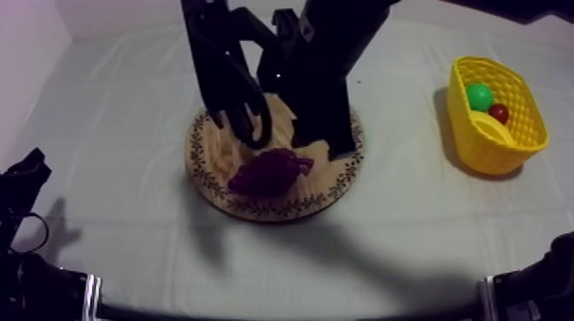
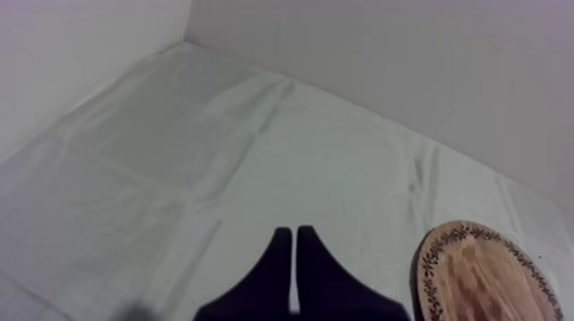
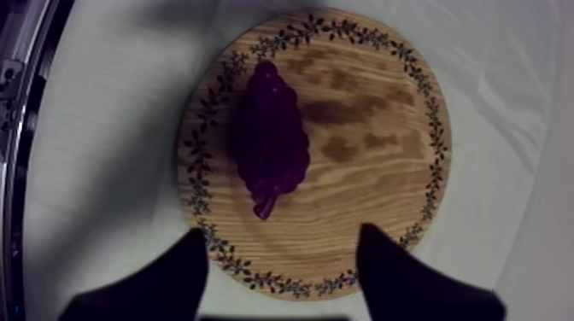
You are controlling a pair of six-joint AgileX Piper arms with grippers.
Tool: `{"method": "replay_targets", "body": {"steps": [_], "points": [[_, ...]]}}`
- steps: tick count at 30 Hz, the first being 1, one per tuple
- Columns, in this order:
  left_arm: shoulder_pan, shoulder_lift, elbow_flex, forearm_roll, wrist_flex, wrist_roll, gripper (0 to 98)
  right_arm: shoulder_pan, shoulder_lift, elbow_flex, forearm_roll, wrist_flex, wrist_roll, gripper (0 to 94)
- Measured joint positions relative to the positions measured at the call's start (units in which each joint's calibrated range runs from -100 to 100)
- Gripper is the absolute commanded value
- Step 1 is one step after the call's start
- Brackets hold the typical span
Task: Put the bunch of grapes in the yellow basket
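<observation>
Well, at the table's left the left gripper (image 2: 295, 232) sits low, fingers pressed together on nothing. In the middle, the bunch of grapes (image 1: 269, 171) lies on the wooden board (image 1: 256, 207). The right gripper (image 3: 284, 230), the nearer one, hangs over it, spread and empty. The bunch lies just ahead, lengthwise to its reach. The yellow basket (image 1: 478, 154) stands well apart at the right.

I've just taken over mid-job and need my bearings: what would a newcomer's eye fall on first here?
The purple bunch of grapes lies on the round wooden board at mid-table, and the right gripper hangs open over the board with the grapes not between its fingers. The yellow basket stands at the table's right side with other toy fruit inside. The left gripper is shut over bare cloth beside the board.
</observation>
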Motion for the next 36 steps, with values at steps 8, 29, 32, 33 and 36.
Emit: {"method": "replay_targets", "body": {"steps": [8,29,32,33,36], "points": [[0.00,0.00,0.00,0.00,0.00,0.00,0.0,0.13,3.97,0.66,0.60,-1.92,-0.98,74.3],[0.00,0.00,0.00,0.00,0.00,0.00,0.0,-0.78,23.41,-6.96,-0.33,-5.38,0.11,75.7],[0.00,0.00,0.00,0.00,0.00,0.00,0.0,-0.57,25.76,-8.78,-0.28,-5.37,0.08,75.5],[0.00,0.00,0.00,0.00,0.00,0.00,0.0,-0.49,26.30,-9.23,-0.28,-5.37,0.08,75.5],[0.00,0.00,0.00,0.00,0.00,0.00,0.0,-0.31,28.18,-10.74,-0.05,-5.56,0.00,75.3]]}}
